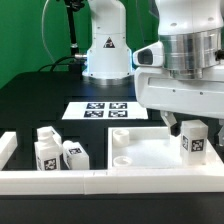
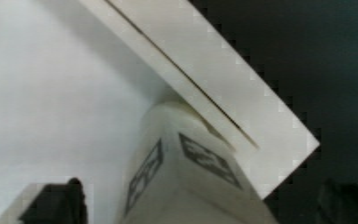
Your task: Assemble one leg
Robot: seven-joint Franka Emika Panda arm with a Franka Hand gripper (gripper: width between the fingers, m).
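The jaws (image 1: 190,127) are open at the leg (image 1: 193,141), standing upright on the white slab (image 1: 150,152). It sits near the slab's corner at the exterior view's right, beside the slab's edge (image 2: 229,95).

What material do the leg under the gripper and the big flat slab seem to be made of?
The leg looks like white matte plastic, perhaps printed: blocky, dull, with flat paper-like black-and-white tags on its faces. The slab looks like the same white plastic, smooth and faintly glossy, with moulded corner holes. Neither material is certain from the pictures.
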